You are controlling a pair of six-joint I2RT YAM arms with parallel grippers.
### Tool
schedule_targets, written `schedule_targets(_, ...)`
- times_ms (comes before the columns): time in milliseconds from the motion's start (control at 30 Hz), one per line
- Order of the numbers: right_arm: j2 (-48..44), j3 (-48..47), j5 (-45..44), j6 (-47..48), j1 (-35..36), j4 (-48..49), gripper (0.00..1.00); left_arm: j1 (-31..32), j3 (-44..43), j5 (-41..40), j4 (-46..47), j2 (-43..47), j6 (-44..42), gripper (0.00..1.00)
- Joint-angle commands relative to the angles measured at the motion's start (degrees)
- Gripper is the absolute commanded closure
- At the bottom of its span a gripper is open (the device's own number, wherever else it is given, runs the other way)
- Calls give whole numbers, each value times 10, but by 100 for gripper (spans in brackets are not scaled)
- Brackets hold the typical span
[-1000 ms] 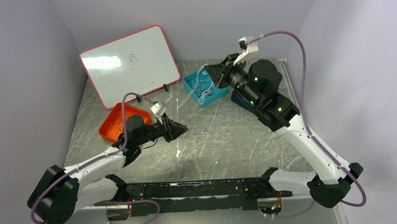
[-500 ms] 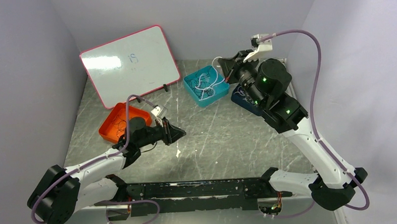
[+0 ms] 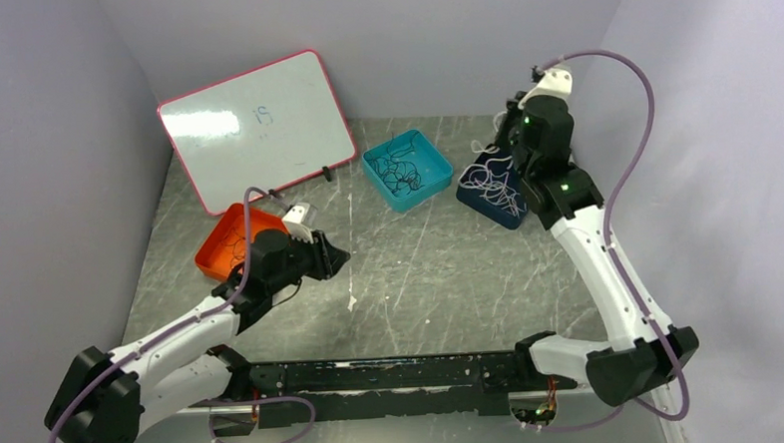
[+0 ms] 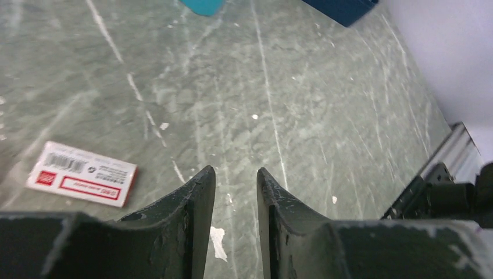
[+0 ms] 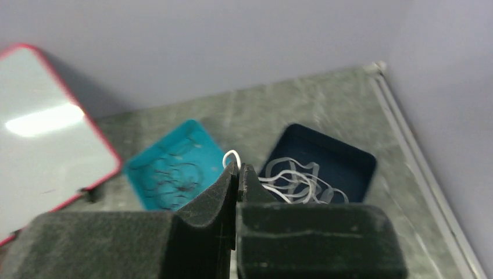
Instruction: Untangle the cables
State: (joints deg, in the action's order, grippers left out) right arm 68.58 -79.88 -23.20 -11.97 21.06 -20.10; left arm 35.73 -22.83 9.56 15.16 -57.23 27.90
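White cables [image 3: 490, 182] lie piled in the navy tray [image 3: 474, 199]; they also show in the right wrist view [image 5: 296, 183]. Black cables [image 3: 398, 171] lie in the teal tray [image 3: 429, 187]. Dark cables [image 3: 234, 246] lie in the orange tray [image 3: 213, 261]. My right gripper [image 5: 238, 167] is shut on a white cable loop [image 5: 231, 156] and is raised above the navy tray [image 5: 349, 154], at the back right in the top view [image 3: 504, 142]. My left gripper [image 4: 235, 171] is open and empty, low over the bare table, and shows in the top view [image 3: 335, 256].
A whiteboard [image 3: 254, 123] with a red rim leans against the back wall at the left. A small white and red label card [image 4: 81, 173] lies on the table left of my left gripper. A metal rail [image 5: 407, 145] runs along the table's right edge.
My right arm has swung right from over the teal tray to above the navy tray, shut on the white cable. My left gripper has drawn back a little to the left.
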Motion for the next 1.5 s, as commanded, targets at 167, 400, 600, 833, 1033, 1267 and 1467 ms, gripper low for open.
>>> schedule_targets(167,62,79,58,-23,-123,81,100,-8,-55,-103,-144,42,-30,59)
schedule_targets(400,122,92,74,-30,-174,117,100,-8,-61,-104,-159,55,-29,59)
schedule_targets(600,149,92,96,-36,-201,137,100,-8,-65,-102,-163,48,-28,58)
schedule_targets(833,172,80,118,-36,-214,141,100,-8,-69,-99,-161,41,-28,57)
schedule_targets(1033,187,77,127,-33,-228,144,100,-8,-67,-103,-164,44,-23,57)
schedule_targets(1267,221,68,145,-30,-241,159,100,-8,-64,-107,-162,43,-16,57)
schedule_targets(1467,272,56,148,-34,-246,157,100,-8,-66,-106,-160,41,-14,57)
